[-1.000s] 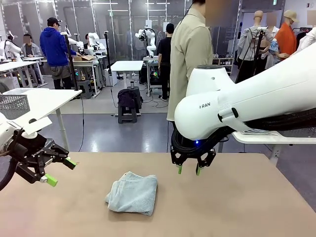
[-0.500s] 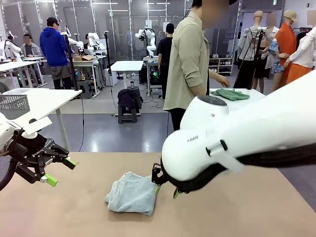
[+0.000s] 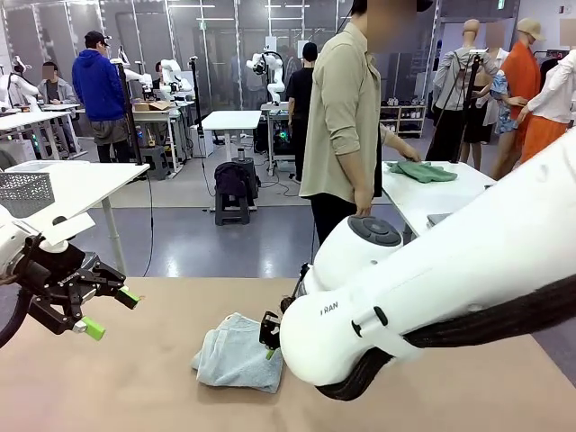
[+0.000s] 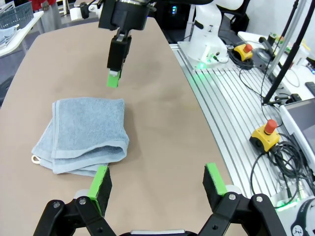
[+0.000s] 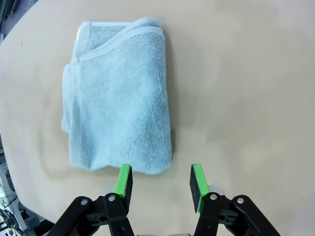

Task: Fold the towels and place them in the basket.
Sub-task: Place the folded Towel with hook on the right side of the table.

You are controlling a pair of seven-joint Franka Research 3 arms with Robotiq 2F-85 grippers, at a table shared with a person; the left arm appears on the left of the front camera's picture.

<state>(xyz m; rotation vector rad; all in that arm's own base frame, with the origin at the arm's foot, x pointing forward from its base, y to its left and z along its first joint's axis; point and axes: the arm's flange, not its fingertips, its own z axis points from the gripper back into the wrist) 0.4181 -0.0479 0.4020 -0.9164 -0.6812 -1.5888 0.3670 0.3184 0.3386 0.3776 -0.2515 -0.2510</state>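
Note:
A folded light blue-grey towel [image 3: 236, 354] lies on the brown table, a little left of centre. My right gripper [image 5: 160, 184] hovers open just over the towel's [image 5: 118, 113] near edge, with nothing between its green pads [image 5: 124, 181]. In the front view the right arm covers most of that gripper [image 3: 268, 340], which sits at the towel's right edge. My left gripper [image 3: 108, 310] stays open and empty at the table's left side, well clear of the towel [image 4: 83, 132]. A green towel [image 3: 423, 171] lies on the white table behind, under a person's hand. The basket is in view at far left.
The bulky right arm [image 3: 423, 306] spans the table's right half. A person [image 3: 346, 117] stands at the far edge, turned toward the white table [image 3: 450, 193]. A pale grey mesh basket [image 3: 25, 191] sits on a side table at far left. Bare brown tabletop [image 3: 117, 387] surrounds the towel.
My right arm swung down and to the left, bringing its gripper from mid-table to the towel's right edge. The person turned toward the white table behind. The left arm stayed still.

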